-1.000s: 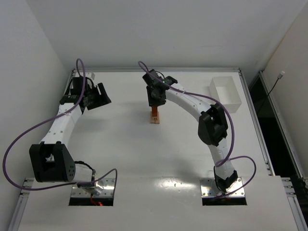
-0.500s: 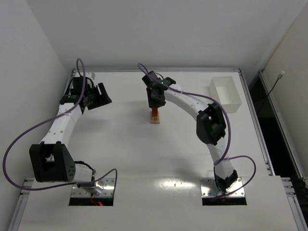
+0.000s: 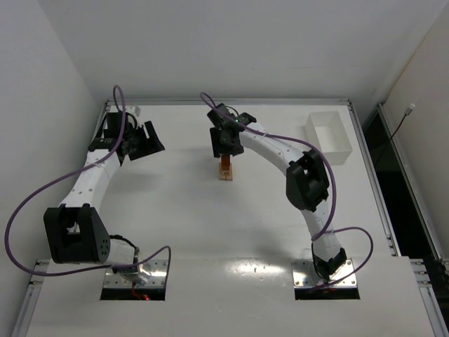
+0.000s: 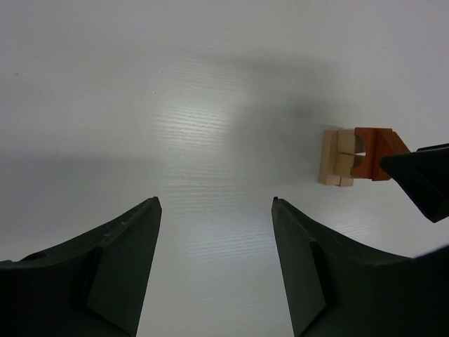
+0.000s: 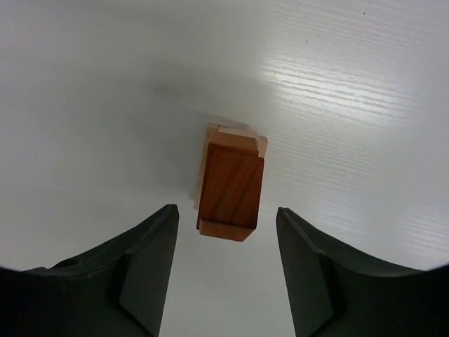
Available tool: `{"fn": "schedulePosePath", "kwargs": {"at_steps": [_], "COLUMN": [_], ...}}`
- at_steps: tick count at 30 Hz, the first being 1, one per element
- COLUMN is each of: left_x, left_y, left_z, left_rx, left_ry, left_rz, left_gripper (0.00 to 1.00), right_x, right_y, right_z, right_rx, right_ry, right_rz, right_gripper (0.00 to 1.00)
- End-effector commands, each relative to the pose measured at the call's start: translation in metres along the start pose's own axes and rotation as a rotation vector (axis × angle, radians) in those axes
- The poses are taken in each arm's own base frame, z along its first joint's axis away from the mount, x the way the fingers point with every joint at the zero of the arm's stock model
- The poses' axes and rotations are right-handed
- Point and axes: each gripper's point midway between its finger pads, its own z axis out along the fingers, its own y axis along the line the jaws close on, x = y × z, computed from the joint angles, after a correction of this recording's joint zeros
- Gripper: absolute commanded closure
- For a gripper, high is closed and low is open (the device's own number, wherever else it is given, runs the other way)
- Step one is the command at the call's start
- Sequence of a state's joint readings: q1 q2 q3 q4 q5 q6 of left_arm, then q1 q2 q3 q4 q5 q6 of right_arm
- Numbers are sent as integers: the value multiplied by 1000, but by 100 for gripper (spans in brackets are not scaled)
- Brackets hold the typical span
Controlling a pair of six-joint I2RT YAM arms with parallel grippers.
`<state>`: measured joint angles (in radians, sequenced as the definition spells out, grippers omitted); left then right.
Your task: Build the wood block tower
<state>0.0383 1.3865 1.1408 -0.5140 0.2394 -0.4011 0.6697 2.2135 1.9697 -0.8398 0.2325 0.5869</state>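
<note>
the tower point(image 3: 224, 170) stands near the middle of the table point(image 3: 175, 232), a narrow stack of tan wood blocks with a reddish-brown block on top. from above, the right gripper point(image 3: 226, 149) hangs directly over it. the left gripper point(image 3: 144, 140) sits well apart at the far left, and the white tray point(image 3: 330, 137) lies off to the right.

in the left wrist view, the left gripper point(image 4: 214, 203) is spread wide with nothing between its fingers. the tower point(image 4: 354, 156) shows near the right edge, with a dark fingertip point(image 4: 421, 182) just beside its top. the tan pieces look slightly uneven, so the stack may tip easily.

in the right wrist view, the right gripper point(image 5: 226, 210) straddles the reddish-brown block point(image 5: 230, 188), jaws parted with a gap on each side, gripping nothing. the risk is sideways drift while lifting away: a finger could clip that block and topple the stack. a straight rise looks safest.
</note>
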Motion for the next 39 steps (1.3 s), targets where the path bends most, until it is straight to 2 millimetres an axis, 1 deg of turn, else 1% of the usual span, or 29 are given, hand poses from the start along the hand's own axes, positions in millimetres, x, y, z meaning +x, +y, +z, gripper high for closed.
{"fn": "schedulePosePath", "kwargs": {"at_steps": [1,5,8,9,10,11,12,13,14,15,16,17,19,20,21,22,23,24,25,27,28,30,31,32,33,35,36,37,39], "left_x": [-9,-9,-11,-11,-14,-9,-11,-14,-10,-8,-8,-4,6,5,15,15,16,14,16,21,20,28,29,32,25,25,25,27,28], "left_y": [-10,-10,-10,-10,-10,-10,-11,-17,-17,-26,-25,-28,-24,-22,-19,-19,-11,-6,6,15,21,31,36,39,37,39,39,40,41], "left_z": [0,0,0,0,1,2,3,0,2,3,3,6,18,22,29,29,33,33,40,47,50,59,60,64,63,67,67,69,70], "left_rx": [33,33,36,36,39,34,36,52,58,77,77,83,79,77,91,91,81,53,24,21,31,31,22,21,25,26,26,25,26], "left_ry": [-24,-24,-33,-33,-43,-34,-42,-60,-49,-49,-49,-36,14,20,62,62,70,64,82,104,106,138,143,155,140,139,139,148,145], "left_rz": [8,8,20,20,32,35,46,73,82,112,125,145,134,164,207,207,241,242,225,189,170,132,122,140,156,165,165,172,185], "left_gripper": [39,39,39,39,39,39,37,37,35,32,28,28,25,25,23,23,11,3,0,0,0,0,0,0,0,0,0,0,0], "right_x": [-20,-22,-30,-39,-42,-45,-56,-63,-63,-67,-74,-71,-75,-64,-54,-62,-48,-52,-35,-28,-18,-11,-2,2,8,12,15,16,17], "right_y": [5,14,21,25,26,28,22,24,17,16,13,4,-18,-33,-57,-69,-84,-106,-118,-136,-150,-159,-171,-171,-182,-184,-192,-190,-196], "right_z": [-3,-3,-14,-22,-28,-34,-50,-61,-65,-75,-98,-99,-109,-116,-106,-117,-108,-119,-111,-111,-111,-109,-107,-103,-100,-96,-92,-90,-88], "right_rx": [-24,-73,-119,-143,-156,-174,-182,-205,-207,-212,-223,-212,-182,-157,-109,-96,-73,-37,-31,-13,-13,-44,-42,-78,-75,-114,-103,-114,-105], "right_ry": [-56,-58,-81,-116,-124,-143,-185,-220,-231,-257,-308,-309,-345,-341,-317,-347,-319,-349,-309,-311,-300,-300,-288,-286,-280,-279,-275,-277,-279], "right_rz": [3,-16,-38,-42,-51,-75,-76,-88,-130,-155,-174,-189,-223,-237,-251,-256,-277,-283,-301,-326,-343,-370,-356,-362,-339,-323,-309,-310,-299], "right_gripper": [44,32,29,29,27,26,26,23,22,22,20,20,19,19,18,18,18,18,16,16,16,16,16,16,16,16,16,16,16]}}
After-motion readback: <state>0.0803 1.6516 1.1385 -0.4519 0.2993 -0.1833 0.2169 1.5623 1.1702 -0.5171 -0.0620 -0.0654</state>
